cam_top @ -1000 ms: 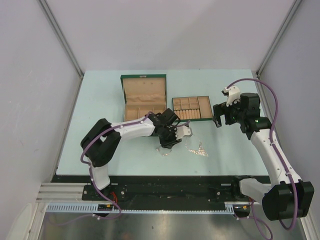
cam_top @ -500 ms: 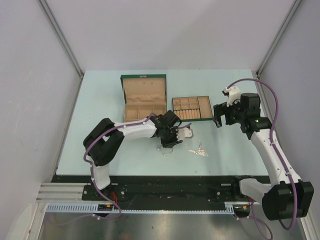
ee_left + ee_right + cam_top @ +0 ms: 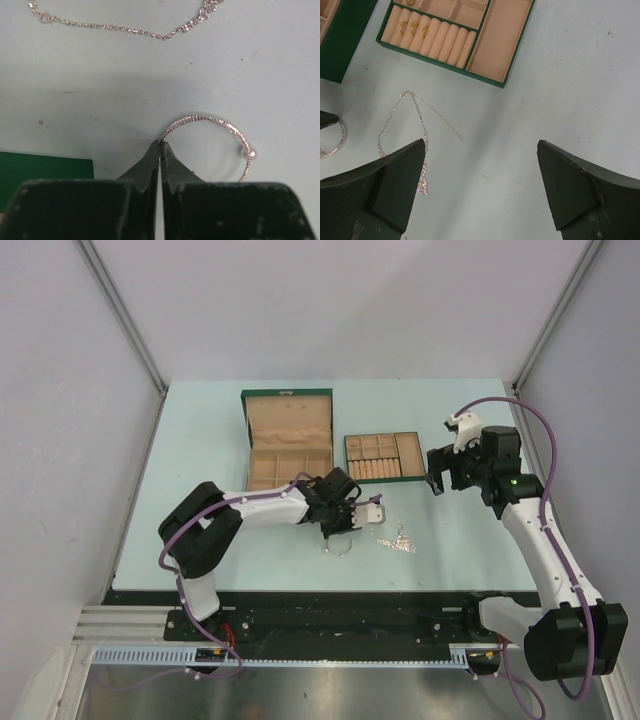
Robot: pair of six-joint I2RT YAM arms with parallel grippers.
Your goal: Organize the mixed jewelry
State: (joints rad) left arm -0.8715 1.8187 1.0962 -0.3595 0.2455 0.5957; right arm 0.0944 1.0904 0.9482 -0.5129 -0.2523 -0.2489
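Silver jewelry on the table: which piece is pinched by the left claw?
The ring-shaped bangle with a white bead: the left claw is closed on its rim. The chain necklace lies apart, untouched.

The bangle and necklace are silver, the table pale mint, the tray green lined tan.

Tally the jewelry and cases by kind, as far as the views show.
bangle: 1
chain necklace: 1
gold rings on the tray's rolls: 3
cases, the green box and the divided tray: 2
Total: 7
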